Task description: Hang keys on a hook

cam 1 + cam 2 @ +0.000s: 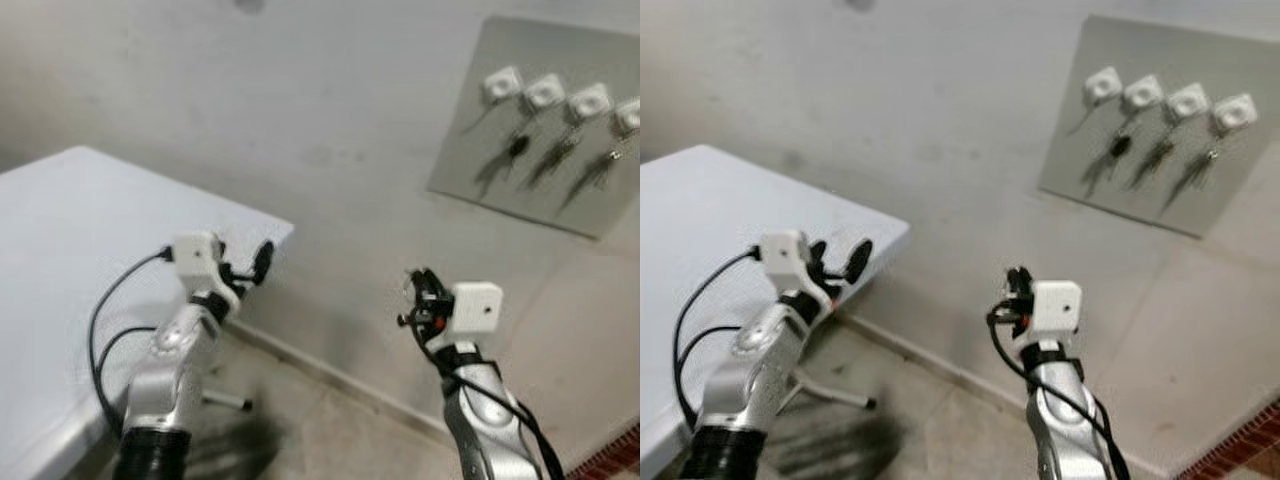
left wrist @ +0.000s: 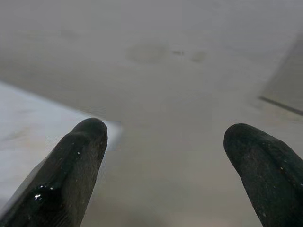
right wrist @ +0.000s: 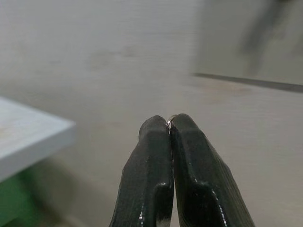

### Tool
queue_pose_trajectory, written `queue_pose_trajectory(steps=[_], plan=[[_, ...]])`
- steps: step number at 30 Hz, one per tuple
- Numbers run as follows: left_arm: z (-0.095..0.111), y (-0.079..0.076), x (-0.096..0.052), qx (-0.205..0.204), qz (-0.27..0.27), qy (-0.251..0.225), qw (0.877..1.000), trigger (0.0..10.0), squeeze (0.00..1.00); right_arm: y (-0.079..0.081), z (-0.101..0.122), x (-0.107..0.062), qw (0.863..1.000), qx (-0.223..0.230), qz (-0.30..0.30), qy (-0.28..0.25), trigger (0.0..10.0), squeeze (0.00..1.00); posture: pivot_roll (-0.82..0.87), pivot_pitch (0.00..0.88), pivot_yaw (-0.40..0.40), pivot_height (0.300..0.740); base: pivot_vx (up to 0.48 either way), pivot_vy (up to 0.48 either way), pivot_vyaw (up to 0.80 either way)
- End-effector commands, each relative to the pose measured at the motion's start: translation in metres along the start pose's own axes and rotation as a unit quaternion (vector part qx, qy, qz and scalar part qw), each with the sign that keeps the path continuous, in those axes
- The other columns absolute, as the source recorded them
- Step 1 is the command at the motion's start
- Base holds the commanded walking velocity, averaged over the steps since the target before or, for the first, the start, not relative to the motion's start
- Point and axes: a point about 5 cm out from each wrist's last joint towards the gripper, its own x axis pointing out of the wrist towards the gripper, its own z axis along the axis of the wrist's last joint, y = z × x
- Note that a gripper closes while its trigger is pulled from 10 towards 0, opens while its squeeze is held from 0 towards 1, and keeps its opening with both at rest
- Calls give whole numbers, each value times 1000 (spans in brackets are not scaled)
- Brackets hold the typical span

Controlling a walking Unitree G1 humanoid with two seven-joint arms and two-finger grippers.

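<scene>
Grey plaster wall point(image 1: 330, 110) ahead carries a pale board point(image 1: 545, 130) with four white hooks point(image 1: 503, 82) in a row, high on the robot's right. Dark bunches of keys point(image 1: 517, 148) hang from three of them; the leftmost hook casts only a shadow. The right end effector point(image 3: 169, 124) is clenched tight, a sliver of metal key ring point(image 3: 170, 120) pinched at its tips, held up in the air well below and left of the board. The left end effector point(image 2: 163, 142) stands released, fingers spread, beside the corner of the white bench point(image 1: 90, 230).
</scene>
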Motion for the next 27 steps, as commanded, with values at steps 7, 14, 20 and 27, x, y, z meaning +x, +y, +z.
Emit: queue_pose_trajectory(steps=[7, 14, 20, 27], plan=[[1, -11, 3, 1, -19, 0, 1000, 10000, 0, -7, 3, 1, 1000, -2, -14, 0, 10000, 0, -54, 5, -34, 740, 349, 0, -746], [2, -11, 3, -21, -9, -4, 1000, 10000, 0, -7, 5, 1, 1000, 0, -17, -9, 10000, 0, -54, 5, -34, 740, 293, 0, -412], [0, -10, 4, -31, 6, 4, 999, 10000, 0, -6, 3, 0, 1000, -1, -12, -4, 10000, 0, -55, 5, -36, 740, 0, 0, 0], [1, -13, 5, -4, 15, 6, 1000, 10000, 0, -5, 1, -2, 1000, 7, 12, 7, 10000, 0, -59, 7, -35, 740, 0, 0, 0]])
